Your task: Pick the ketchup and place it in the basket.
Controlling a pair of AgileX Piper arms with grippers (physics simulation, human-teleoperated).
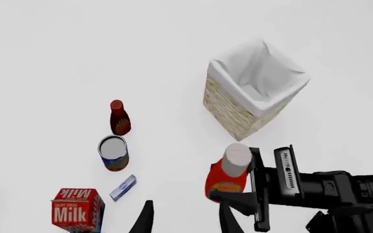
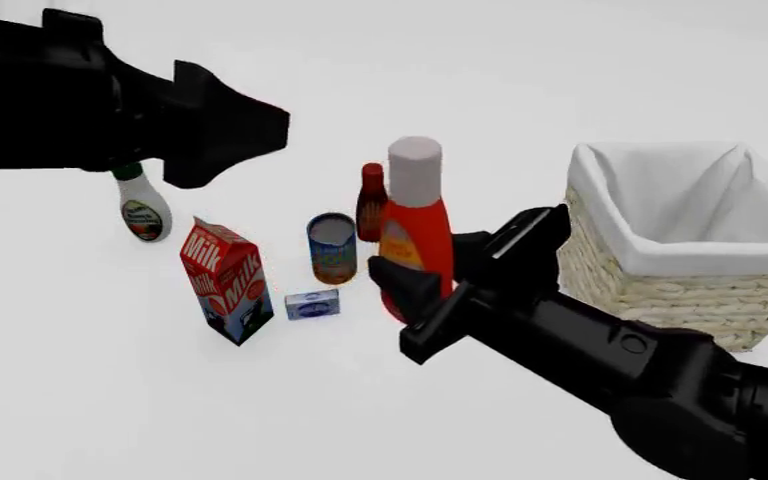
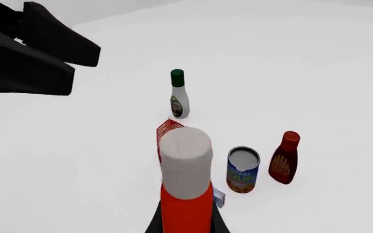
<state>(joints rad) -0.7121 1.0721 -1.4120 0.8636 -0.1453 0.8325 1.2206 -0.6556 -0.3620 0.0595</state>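
**Ketchup gripped low, standing upright left of the basket**

The right gripper [image 2: 418, 285] has its fingers closed on the ketchup [image 2: 415, 225] around the lower body, likely so the tall bottle stays balanced. The bottle's long axis is vertical, white cap up. It sits just left of the basket [image 2: 624, 265], apart from it. The left gripper [image 1: 183, 218] hangs spread wide, empty.

Red-orange ketchup [image 2: 418, 240] with white cap in the black right gripper [image 2: 440, 262], straw-coloured basket [image 2: 638, 275] lined white to its right, red milk carton [image 2: 225, 280] to its left, white table [image 2: 117, 400]
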